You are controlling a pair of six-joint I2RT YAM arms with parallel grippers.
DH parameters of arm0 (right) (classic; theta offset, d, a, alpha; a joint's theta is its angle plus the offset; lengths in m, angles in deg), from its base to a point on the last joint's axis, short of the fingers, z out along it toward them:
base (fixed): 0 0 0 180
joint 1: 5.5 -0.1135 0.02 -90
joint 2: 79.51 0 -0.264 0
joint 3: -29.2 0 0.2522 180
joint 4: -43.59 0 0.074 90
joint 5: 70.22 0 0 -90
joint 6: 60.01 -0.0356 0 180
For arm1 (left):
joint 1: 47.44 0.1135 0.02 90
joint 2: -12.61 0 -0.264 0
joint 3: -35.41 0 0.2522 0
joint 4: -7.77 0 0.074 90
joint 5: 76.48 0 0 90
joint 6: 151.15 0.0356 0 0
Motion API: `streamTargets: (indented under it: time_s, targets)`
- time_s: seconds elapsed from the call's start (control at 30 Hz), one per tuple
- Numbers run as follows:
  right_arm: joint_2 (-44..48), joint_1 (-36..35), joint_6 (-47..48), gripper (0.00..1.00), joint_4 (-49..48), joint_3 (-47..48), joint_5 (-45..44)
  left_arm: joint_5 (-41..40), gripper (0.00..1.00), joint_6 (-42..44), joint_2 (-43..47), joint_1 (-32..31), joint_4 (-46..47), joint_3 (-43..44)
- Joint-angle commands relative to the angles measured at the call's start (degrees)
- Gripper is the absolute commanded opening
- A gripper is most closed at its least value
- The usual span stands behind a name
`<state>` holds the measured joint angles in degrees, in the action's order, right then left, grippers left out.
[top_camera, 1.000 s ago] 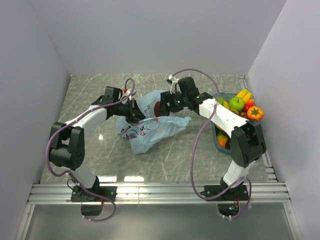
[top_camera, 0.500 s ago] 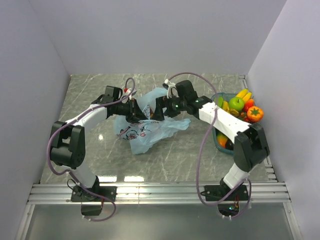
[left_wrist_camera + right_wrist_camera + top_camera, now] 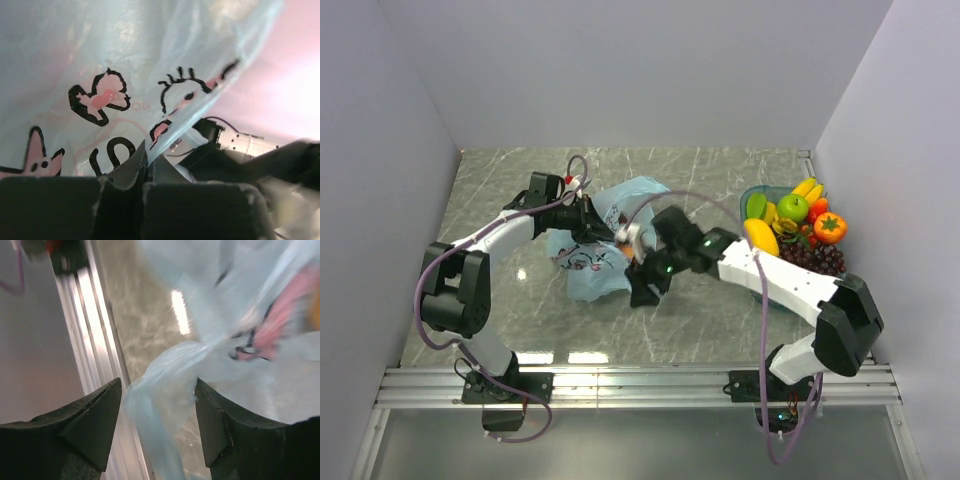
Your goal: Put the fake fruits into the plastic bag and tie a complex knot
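While L gripper holds the plastic bag near its middle, the wrist cam shows both fingers pressed together on a fold of film, printed cartoon side right against the lens. Bag lies crumpled on the table, mid-left, between the two arms and well apart from the tray at the R edge.

R gripper is raised at the bag's near-right corner. Jaws spread, a twisted strand of blue film running between them, not clamped.

Fake fruits are heaped in the tray: banana, green apple, orange, grapes. There's a faint orange spot near the bag in top view. Could be a fruit inside, can't confirm.

Handling, my read:
- Bag is thin, floppy, nearly weightless. It prob. slides on the marble and collapses w/o two holds. Film will stretch or tear if yanked, and a single sheet slips out of smooth pads.
- Best grab is a bunched strand or handle loop, several layers thick.
- For the knot I want both grips close to the mouth, w/ slack between.
- Fruits look light, rigid, glossy. Round ones likely roll and squirt out of a pinch, so take them across the widest part. Banana across the middle, grapes around the lumpy body.
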<state>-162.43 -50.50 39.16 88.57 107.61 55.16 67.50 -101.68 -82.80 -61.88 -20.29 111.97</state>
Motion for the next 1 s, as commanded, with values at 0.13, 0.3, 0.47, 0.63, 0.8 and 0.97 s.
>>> streamTargets:
  time_s: [0.13, 0.3, 0.47, 0.63, 0.8, 0.97]
  targets:
    - [-2.2, -9.1, 8.1, 0.66, -0.6, -7.4, -12.7, -1.9, 0.01, -5.9, 1.2, 0.8, 9.7, -0.3]
    - [-0.1, -11.7, 8.8, 0.48, -2.0, -10.1, -16.2, -2.0, 0.01, -5.6, 1.6, 0.8, 11.0, 0.6]
    - [3.1, -20.8, 11.8, 0.47, -5.3, -15.3, -31.1, -1.5, 0.01, -6.4, 1.9, 1.7, 12.3, 1.1]
    - [4.4, -22.1, 9.4, 0.81, -9.5, -14.0, -43.0, 1.0, 0.01, -3.6, 3.0, 1.3, 12.2, -0.3]
    - [6.0, -19.2, 6.0, 0.93, -11.4, -8.9, -49.1, 1.7, 0.01, 1.4, 4.2, 0.9, 6.8, -1.2]
    - [8.2, -15.2, 2.8, 0.98, -12.3, -5.8, -47.8, 1.7, 0.01, 3.2, 5.1, 0.9, 5.5, -1.6]
